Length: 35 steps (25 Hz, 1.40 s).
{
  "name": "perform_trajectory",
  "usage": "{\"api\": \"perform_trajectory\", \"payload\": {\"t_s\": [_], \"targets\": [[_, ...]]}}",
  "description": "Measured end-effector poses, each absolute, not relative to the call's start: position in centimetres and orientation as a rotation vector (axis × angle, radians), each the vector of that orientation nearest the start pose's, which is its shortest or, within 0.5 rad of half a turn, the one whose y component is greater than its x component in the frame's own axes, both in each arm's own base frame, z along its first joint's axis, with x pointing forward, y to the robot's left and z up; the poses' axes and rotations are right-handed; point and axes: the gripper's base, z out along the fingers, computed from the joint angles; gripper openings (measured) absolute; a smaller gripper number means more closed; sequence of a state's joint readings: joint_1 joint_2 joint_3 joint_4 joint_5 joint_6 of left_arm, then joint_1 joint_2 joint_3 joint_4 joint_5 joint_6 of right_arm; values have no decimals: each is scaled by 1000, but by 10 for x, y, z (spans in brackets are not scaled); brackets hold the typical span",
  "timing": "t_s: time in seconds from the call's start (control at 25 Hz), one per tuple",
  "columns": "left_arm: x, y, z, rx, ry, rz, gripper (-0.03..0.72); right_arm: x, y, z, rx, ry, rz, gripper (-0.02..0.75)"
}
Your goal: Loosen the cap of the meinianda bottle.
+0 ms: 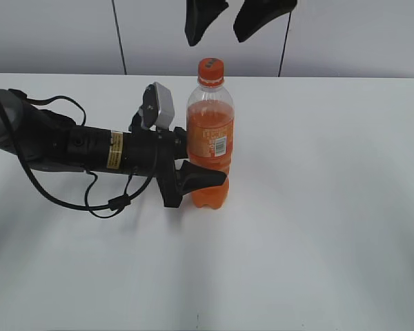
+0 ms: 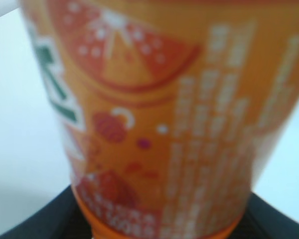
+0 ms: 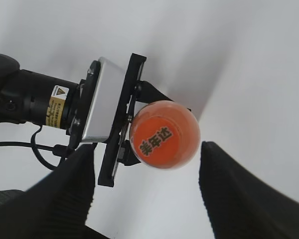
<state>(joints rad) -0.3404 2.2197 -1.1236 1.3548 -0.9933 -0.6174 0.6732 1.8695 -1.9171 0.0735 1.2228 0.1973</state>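
Blurred meinianda bottle (image 2: 159, 124) label hides left end effector (image 1: 196, 181) fingertips.

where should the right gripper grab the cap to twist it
Grip the cap's round side wall, coming straight down from above. The bottle stands upright, steadied low by the left gripper, and the open right gripper hangs just above, one finger each side of the cap.
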Motion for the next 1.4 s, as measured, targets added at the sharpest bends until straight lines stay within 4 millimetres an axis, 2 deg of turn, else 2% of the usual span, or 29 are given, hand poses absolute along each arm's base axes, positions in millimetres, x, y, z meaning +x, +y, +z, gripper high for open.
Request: {"api": "perform_trajectory", "payload": {"t_s": [0.2, 0.44, 0.72, 0.96, 1.32, 1.4], "targets": [[346, -202, 91, 1326, 1588, -929, 403, 322, 264, 340, -626, 2675, 347, 494], [346, -202, 91, 1326, 1588, -929, 403, 326, 261, 338, -626, 2666, 278, 494], [346, -202, 91, 1326, 1588, -928, 403, 331, 265, 325, -631, 2696, 267, 494], [346, -202, 91, 1326, 1588, -928, 403, 331, 266, 323, -629, 2701, 267, 427], [346, -202, 91, 1326, 1588, -928, 403, 334, 269, 315, -632, 2721, 267, 407], [346, -202, 91, 1326, 1588, -928, 403, 333, 269, 315, -632, 2722, 270, 369]]}}
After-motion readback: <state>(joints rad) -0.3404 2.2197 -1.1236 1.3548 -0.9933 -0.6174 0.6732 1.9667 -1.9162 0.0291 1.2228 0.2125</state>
